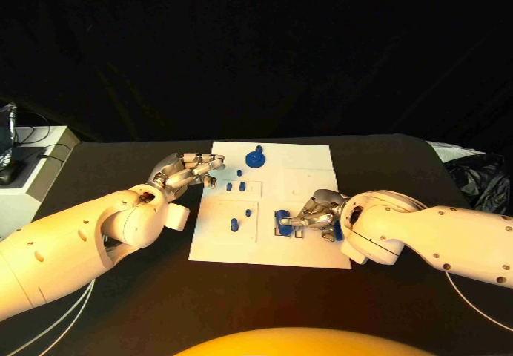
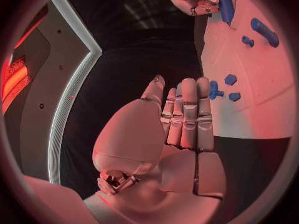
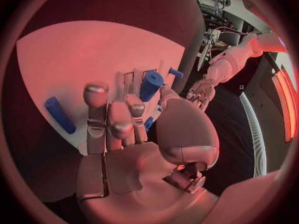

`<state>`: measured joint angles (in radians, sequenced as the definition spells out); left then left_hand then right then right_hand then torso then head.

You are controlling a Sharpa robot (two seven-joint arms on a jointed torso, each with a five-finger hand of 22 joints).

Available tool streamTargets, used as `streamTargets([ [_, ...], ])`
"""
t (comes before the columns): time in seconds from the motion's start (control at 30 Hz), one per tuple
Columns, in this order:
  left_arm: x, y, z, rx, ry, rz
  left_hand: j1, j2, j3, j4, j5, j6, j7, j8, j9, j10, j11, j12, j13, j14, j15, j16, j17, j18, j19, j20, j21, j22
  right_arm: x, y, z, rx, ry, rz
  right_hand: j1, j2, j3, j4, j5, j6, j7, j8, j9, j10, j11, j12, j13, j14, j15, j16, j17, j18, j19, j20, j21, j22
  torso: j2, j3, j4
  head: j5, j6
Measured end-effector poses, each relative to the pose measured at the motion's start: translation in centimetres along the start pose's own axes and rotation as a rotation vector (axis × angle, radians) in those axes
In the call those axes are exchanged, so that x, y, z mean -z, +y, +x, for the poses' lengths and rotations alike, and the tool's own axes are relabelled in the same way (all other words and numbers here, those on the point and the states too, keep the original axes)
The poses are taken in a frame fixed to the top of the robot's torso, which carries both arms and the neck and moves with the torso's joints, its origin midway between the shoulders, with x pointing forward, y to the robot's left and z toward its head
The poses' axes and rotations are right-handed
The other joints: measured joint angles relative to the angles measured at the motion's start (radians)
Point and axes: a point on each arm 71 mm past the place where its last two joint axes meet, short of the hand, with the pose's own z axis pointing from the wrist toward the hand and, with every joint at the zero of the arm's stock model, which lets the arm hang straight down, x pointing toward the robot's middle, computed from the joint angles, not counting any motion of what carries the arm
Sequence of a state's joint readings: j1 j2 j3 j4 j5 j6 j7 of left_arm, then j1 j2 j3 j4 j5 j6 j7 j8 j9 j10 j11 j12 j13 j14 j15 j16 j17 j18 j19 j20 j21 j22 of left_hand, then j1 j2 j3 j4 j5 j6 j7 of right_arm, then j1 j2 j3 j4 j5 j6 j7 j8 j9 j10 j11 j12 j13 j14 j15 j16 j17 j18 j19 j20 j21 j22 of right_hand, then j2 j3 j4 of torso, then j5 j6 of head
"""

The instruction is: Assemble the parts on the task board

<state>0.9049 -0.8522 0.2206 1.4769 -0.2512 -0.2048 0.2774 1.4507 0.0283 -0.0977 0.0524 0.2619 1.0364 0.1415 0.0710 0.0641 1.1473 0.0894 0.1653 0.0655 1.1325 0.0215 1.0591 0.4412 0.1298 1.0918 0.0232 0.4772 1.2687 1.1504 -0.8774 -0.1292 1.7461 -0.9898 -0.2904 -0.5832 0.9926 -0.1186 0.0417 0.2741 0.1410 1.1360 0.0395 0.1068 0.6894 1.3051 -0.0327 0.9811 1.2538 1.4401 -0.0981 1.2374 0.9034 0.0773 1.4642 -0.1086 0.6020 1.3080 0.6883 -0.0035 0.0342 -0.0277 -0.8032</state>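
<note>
Blue plastic cylinder part (image 1: 285,222) sitting at 5 o'clock on white task board (image 1: 305,170), right hand (image 1: 312,213) touching it. Left hand (image 1: 190,170) hovering at 9 o'clock edge, fingers together, holding nothing.

**Off the board: table edges and beyond**

Black table (image 1: 128,297) under it all, a black backdrop (image 1: 256,59) behind. Out past the left hand — a pale grey box (image 1: 38,174) with dark cables. Beyond the right hand — crumpled black plastic (image 1: 481,182) at the table's edge.
</note>
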Motion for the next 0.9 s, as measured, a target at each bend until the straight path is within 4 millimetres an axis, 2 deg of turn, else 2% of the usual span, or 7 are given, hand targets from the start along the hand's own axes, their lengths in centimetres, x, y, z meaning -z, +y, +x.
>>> streamTargets([
  [0.2, 0.0, 0.0, 0.0, 0.000, -0.001, 0.000, 0.000, 0.000, 0.000, 0.000, 0.000, 0.000, 0.000, 0.000, 0.000, 0.000, 0.000, 0.000, 0.000, 0.000, 0.000, 0.000, 0.000, 0.000, 0.000, 0.000, 0.000, 0.000, 0.8, -0.5, -0.2, -0.009, -0.005, -0.010, 0.004, -0.004, 0.001, -0.005, 0.003, 0.000, 0.000, 0.005, 0.003, 0.000, 0.000, 0.001, 0.000, 0.000, 0.000, 0.000, 0.000, 0.000, 0.000, 0.000, 0.006, 0.000, 0.000, 0.0000, -0.0001, 0.000, -0.001],
  [0.37, 0.0, 0.0, 0.0, 0.000, -0.001, -0.001, 0.000, 0.000, 0.000, 0.000, 0.000, 0.000, 0.000, 0.000, 0.000, 0.000, 0.000, 0.000, 0.000, 0.000, 0.000, 0.000, 0.000, 0.000, 0.000, 0.000, 0.000, 0.000, 1.2, -0.8, -0.4, -0.013, -0.010, -0.017, 0.019, 0.012, -0.012, -0.052, 0.006, 0.001, -0.001, 0.017, 0.012, 0.000, 0.000, 0.007, 0.003, 0.000, 0.000, 0.000, 0.000, 0.000, 0.000, 0.000, 0.015, 0.000, 0.000, 0.0000, -0.0007, 0.001, 0.000],
  [0.47, 0.0, 0.0, -0.1, 0.000, -0.001, -0.001, 0.000, 0.000, 0.000, 0.000, 0.000, 0.000, 0.000, 0.000, 0.000, 0.000, 0.000, 0.000, 0.000, 0.000, 0.000, 0.000, 0.000, 0.000, 0.000, 0.000, 0.000, 0.000, 1.5, -0.9, -0.4, -0.013, -0.010, -0.024, 0.019, 0.040, -0.027, -0.106, 0.012, 0.004, -0.004, 0.025, 0.020, 0.004, -0.004, 0.007, 0.006, 0.000, 0.000, 0.000, 0.001, 0.000, 0.000, 0.000, 0.019, 0.000, 0.000, -0.0001, -0.0005, 0.002, 0.000],
  [0.53, 0.0, 0.0, -0.1, 0.000, -0.001, -0.001, 0.000, 0.000, 0.000, 0.000, 0.000, 0.000, 0.000, 0.000, 0.000, 0.000, 0.000, 0.000, 0.000, 0.000, 0.000, 0.000, 0.000, 0.000, 0.000, 0.000, 0.000, 0.000, 1.6, -0.9, -0.4, -0.013, -0.008, -0.030, 0.023, 0.047, -0.032, -0.133, 0.012, 0.007, -0.007, 0.031, 0.025, 0.006, -0.006, 0.012, 0.007, 0.000, 0.000, 0.000, 0.001, 0.000, 0.000, 0.000, 0.022, 0.000, 0.000, -0.0002, -0.0002, 0.002, 0.000],
  [0.6, 0.0, 0.0, -0.1, 0.000, -0.001, -0.002, 0.000, 0.000, 0.000, 0.000, 0.000, 0.000, 0.000, 0.000, 0.000, 0.000, 0.000, 0.000, 0.000, 0.000, 0.000, 0.000, 0.000, 0.000, 0.000, 0.000, 0.000, 0.000, 1.7, -0.9, -0.4, -0.013, -0.007, -0.035, 0.040, 0.064, -0.040, -0.166, 0.019, 0.008, -0.008, 0.043, 0.034, 0.006, -0.006, 0.012, 0.009, 0.000, 0.000, 0.000, 0.002, 0.000, 0.000, 0.000, 0.026, 0.000, 0.000, -0.0002, -0.0001, 0.002, 0.000],
  [0.73, 0.0, 0.0, -0.1, 0.000, -0.001, -0.002, 0.000, 0.000, 0.000, 0.000, 0.000, 0.000, 0.000, 0.000, 0.000, 0.000, 0.000, 0.000, 0.000, 0.000, 0.000, 0.000, 0.000, 0.000, 0.000, 0.000, 0.000, 0.000, 1.7, -0.8, -0.4, -0.011, -0.003, -0.044, 0.086, 0.109, -0.061, -0.251, 0.039, 0.008, -0.008, 0.067, 0.057, 0.011, -0.011, 0.012, 0.009, 0.000, 0.000, 0.000, 0.002, 0.000, 0.000, 0.000, 0.030, 0.000, 0.000, -0.0006, -0.0001, 0.001, -0.001],
  [0.9, 0.0, 0.1, -0.1, 0.000, -0.001, -0.003, 0.000, 0.000, 0.000, 0.000, 0.000, 0.000, 0.000, 0.000, 0.000, 0.000, 0.000, 0.000, 0.000, 0.000, 0.000, 0.000, 0.000, 0.000, 0.000, 0.000, -0.001, 0.000, 1.6, -0.7, -0.3, -0.008, -0.005, -0.049, 0.112, 0.136, -0.068, -0.289, 0.063, 0.011, -0.014, 0.082, 0.071, 0.017, -0.016, 0.018, 0.010, -0.004, -0.004, 0.000, 0.002, 0.000, 0.003, -0.003, 0.034, 0.000, 0.000, -0.0008, 0.0000, 0.001, -0.001],
])
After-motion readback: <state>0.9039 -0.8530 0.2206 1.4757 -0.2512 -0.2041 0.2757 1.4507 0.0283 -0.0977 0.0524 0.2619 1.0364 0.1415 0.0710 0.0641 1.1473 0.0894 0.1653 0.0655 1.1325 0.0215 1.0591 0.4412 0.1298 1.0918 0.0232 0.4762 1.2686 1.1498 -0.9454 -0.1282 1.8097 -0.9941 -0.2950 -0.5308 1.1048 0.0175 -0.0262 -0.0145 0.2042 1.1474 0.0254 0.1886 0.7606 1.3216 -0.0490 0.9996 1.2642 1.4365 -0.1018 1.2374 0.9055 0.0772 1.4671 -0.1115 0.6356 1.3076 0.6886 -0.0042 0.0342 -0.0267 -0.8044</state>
